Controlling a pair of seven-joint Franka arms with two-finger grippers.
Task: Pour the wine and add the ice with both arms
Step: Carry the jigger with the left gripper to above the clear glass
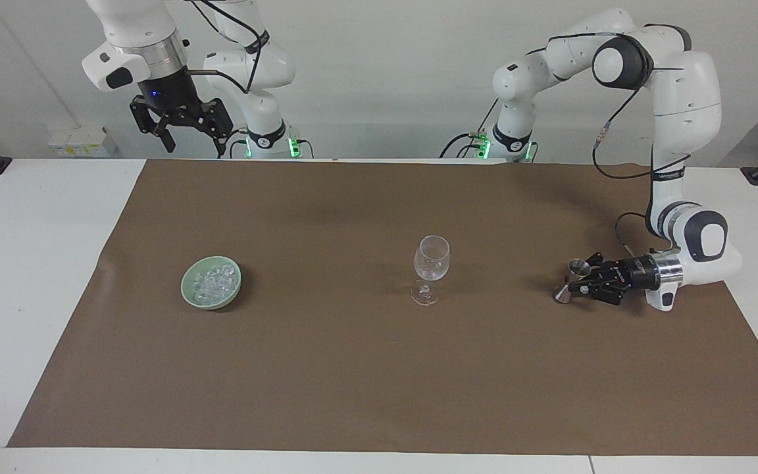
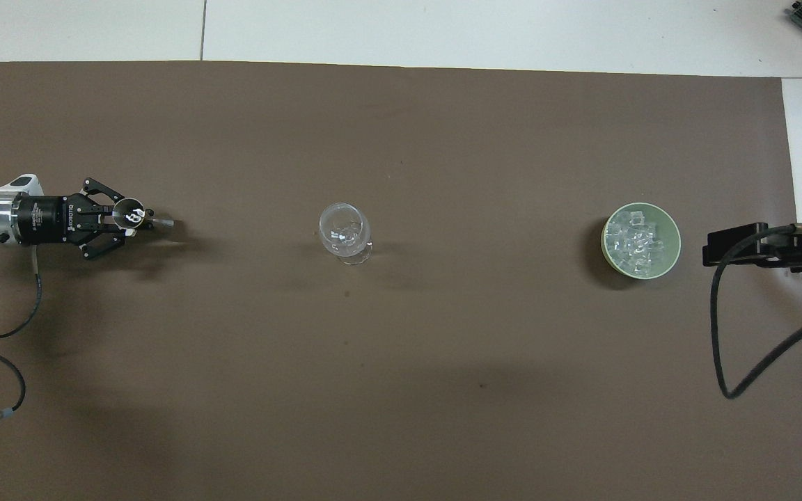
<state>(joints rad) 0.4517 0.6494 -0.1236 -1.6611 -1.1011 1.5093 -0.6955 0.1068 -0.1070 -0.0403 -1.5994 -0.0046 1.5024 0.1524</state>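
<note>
A small metal jigger (image 1: pixel 570 280) is near the left arm's end of the brown mat, nearly upright and low at the mat. My left gripper (image 1: pixel 575 282) lies level and is shut on its waist; it also shows in the overhead view (image 2: pixel 138 219) with the jigger (image 2: pixel 129 214). A clear stemmed glass (image 1: pixel 431 263) stands at the mat's middle. The ice (image 1: pixel 214 279) fills a pale green bowl (image 1: pixel 189 289) toward the right arm's end. My right gripper (image 1: pixel 181 135) hangs open and empty, high over the table edge by its base.
The brown mat (image 1: pixel 379 382) covers most of the white table (image 1: pixel 24 276). A black cable (image 2: pixel 721 334) and a dark part of the right arm (image 2: pixel 735 245) hang over the mat's edge beside the bowl (image 2: pixel 675 243).
</note>
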